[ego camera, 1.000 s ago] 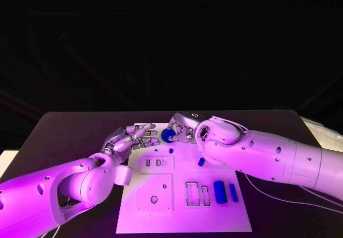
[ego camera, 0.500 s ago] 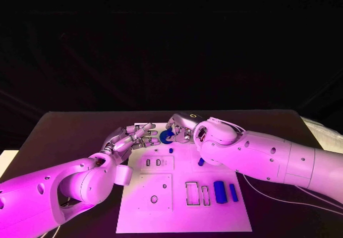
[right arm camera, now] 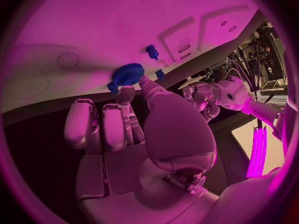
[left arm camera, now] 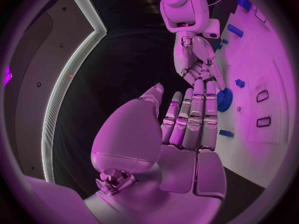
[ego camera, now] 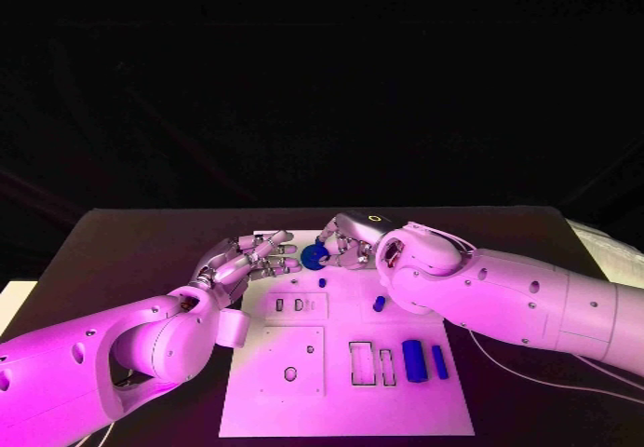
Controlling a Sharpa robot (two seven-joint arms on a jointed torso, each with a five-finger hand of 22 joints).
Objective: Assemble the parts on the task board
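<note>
Right hand (ego camera: 345, 248) lets go of gear (ego camera: 315, 253) (left hand (ego camera: 252, 260) open)

The right hand (ego camera: 352, 248) hides only an edge of the blue gear (ego camera: 315, 254) it is letting go.

Blue gear (ego camera: 315, 253) at task board's (ego camera: 336, 410) far edge.

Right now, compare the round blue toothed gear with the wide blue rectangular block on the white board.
The gear is round and toothed; the block is long and straight-sided. The gear sits at the far edge of the task board, against the fingertips of the right hand; the block lies untouched near its front. Both are blue.
</note>
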